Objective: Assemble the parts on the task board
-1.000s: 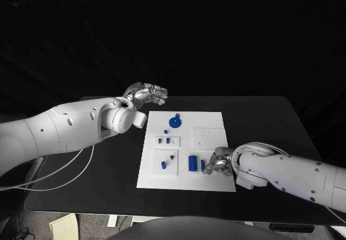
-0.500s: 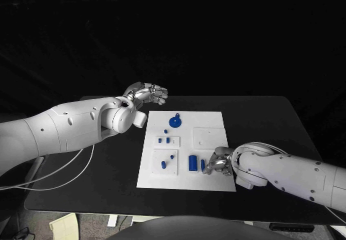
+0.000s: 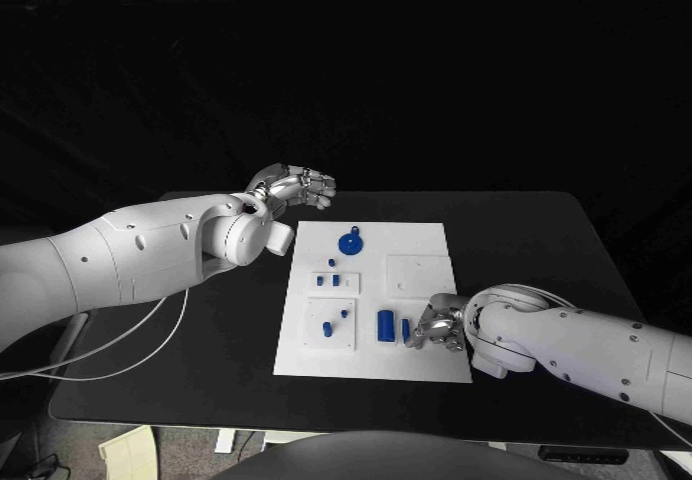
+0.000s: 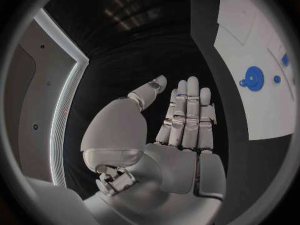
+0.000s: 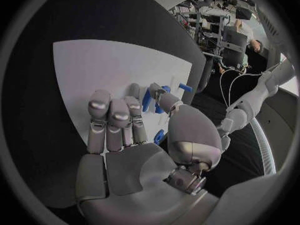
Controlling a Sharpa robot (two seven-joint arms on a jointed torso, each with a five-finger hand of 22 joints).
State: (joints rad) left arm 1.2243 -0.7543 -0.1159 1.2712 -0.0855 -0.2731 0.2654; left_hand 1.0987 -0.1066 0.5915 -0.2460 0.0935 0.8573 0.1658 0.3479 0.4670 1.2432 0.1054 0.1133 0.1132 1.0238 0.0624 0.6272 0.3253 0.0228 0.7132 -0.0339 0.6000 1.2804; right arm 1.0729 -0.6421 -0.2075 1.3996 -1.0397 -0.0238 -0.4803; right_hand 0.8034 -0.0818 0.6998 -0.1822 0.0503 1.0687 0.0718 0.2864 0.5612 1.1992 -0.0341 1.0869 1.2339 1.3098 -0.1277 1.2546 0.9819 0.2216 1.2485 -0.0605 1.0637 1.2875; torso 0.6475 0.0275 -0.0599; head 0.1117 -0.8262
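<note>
The white task board (image 3: 418, 240) lies in the middle of the black table. On it are a round blue part (image 3: 351, 242), two small blue parts (image 3: 330, 280), two raised plates with two small blue parts each and a blue block (image 3: 387, 326). My right hand (image 3: 437, 325) hovers over the board's near right part. Its thumb and fingers are near a small blue part (image 3: 405, 326) beside the block; the right wrist view shows this part (image 5: 146, 100) on the board beyond the fingertips (image 5: 159, 94). My left hand (image 3: 297, 187) hovers beyond the board's far left corner, fingers straight (image 4: 186, 110), holding nothing.
A square white plate (image 3: 420, 274) sits on the board's right half. Bare black table (image 3: 534, 240) lies to the right of the board and along its left side. The left forearm (image 3: 159, 250) reaches over the table's left part.
</note>
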